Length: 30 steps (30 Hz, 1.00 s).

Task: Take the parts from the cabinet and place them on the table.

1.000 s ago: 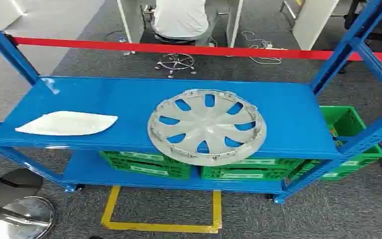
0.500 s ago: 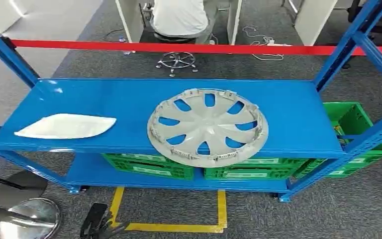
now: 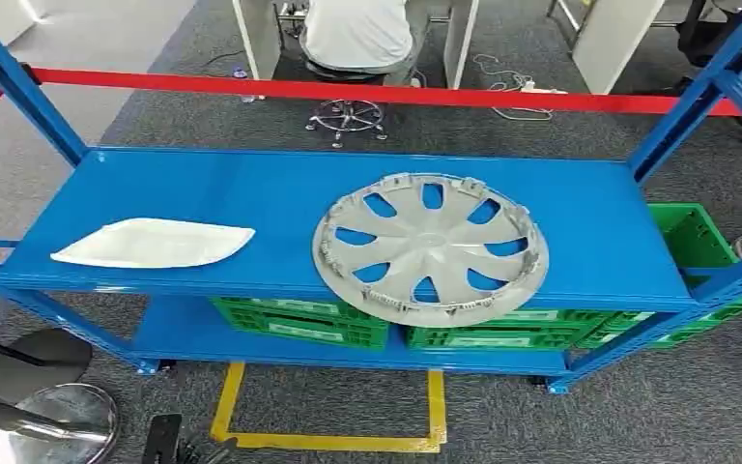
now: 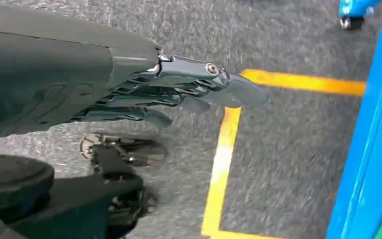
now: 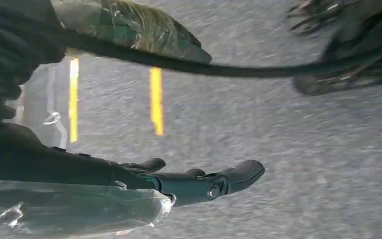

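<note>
The left hand (image 4: 179,94) hangs low over the grey carpet, its fingers (image 4: 214,89) stretched out, a little apart, holding nothing. A yellow tape line (image 4: 224,154) runs on the floor just past the fingertips. The right hand (image 5: 199,184) also hangs over the carpet, fingers out straight and empty. Close by stands the blue shelf (image 3: 251,184). A grey wheel cover (image 3: 431,246) lies flat on top, its near edge over the front rim. A white part (image 3: 153,243) lies well apart from it. Green boxes (image 3: 299,321) sit underneath. Behind runs a red tape (image 3: 348,92).

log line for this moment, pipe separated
phase: facing rack | wheel cover: on top shelf | white panel: to its left, apart | left hand: empty, over floor | right hand: empty
</note>
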Available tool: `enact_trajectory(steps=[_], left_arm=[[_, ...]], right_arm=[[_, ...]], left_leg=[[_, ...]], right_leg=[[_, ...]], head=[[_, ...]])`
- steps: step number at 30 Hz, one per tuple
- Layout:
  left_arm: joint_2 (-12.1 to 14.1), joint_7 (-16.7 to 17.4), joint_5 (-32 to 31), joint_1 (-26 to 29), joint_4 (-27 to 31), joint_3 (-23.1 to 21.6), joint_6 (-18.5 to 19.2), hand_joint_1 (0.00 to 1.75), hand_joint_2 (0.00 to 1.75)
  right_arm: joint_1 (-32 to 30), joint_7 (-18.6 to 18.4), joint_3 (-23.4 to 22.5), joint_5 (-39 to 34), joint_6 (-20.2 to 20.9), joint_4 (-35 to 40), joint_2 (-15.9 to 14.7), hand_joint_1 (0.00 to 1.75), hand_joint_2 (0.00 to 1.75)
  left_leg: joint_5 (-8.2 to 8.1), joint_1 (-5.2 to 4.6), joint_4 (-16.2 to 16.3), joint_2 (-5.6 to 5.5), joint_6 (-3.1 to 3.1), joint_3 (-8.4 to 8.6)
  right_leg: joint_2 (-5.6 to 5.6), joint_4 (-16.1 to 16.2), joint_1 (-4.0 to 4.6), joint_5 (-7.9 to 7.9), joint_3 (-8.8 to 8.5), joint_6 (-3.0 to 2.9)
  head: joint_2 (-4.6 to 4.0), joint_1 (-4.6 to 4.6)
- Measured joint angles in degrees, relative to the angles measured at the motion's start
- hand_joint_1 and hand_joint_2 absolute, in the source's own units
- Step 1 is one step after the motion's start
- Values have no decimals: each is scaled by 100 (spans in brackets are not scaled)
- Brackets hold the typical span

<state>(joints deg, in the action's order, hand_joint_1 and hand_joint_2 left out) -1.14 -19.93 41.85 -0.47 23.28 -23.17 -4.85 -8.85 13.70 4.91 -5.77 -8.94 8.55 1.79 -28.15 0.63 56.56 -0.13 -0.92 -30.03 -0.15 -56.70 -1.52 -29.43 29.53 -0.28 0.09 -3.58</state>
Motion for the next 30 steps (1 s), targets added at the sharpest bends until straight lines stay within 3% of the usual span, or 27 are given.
enact_trajectory(steps=[2,4,5,6,7,14,24,27,30], left_arm=[[17,-224,153,70,0,54,-108,0,0],[50,-494,250,143,0,138,-249,0,0],[61,-591,276,188,2,184,-300,0,0],[83,-738,329,235,4,250,-379,0,0],[107,-874,368,282,13,317,-453,0,0],[92,-1347,-100,554,435,1135,-650,0,0],[-293,-1487,-1489,731,1627,2275,-505,0,0],[-402,-1498,-1888,813,2070,2529,-472,0,0],[-420,-1500,-1949,822,2140,2566,-470,0,0]], right_arm=[[127,132,55,-84,-77,0,0,0,175],[241,286,116,-197,-184,0,-2,0,175],[303,339,138,-237,-221,0,-2,0,175],[369,425,171,-298,-274,0,-2,0,175],[428,492,201,-344,-315,2,-2,0,175],[624,759,302,-543,-490,2,-2,0,175],[699,809,376,-617,-553,2,-2,0,175],[717,809,387,-621,-562,2,-2,0,175],[720,809,387,-621,-562,2,-2,0,175]], left_leg=[[-1,-16,2,5,14,-3],[-4,-24,6,4,42,-1],[-5,-27,7,4,44,-1],[-9,-31,9,5,55,-2],[-11,-33,10,7,59,-2],[-10,-33,14,7,60,2],[-1,-29,14,8,64,3],[0,-29,14,8,63,3],[0,-29,14,8,63,3]], right_leg=[[7,34,-18,36,-9,68],[4,50,-21,38,-20,75],[3,64,-26,45,-25,112],[4,80,-34,48,-29,202],[5,85,-39,46,-31,255],[-1,79,-35,35,-11,277],[1,59,-32,35,-17,277],[1,58,-32,35,-17,277],[1,58,-32,35,-17,277]], head=[[0,-5],[0,0],[0,-2],[0,-2],[0,-5],[0,-7],[0,-7],[0,-7],[0,-7]])
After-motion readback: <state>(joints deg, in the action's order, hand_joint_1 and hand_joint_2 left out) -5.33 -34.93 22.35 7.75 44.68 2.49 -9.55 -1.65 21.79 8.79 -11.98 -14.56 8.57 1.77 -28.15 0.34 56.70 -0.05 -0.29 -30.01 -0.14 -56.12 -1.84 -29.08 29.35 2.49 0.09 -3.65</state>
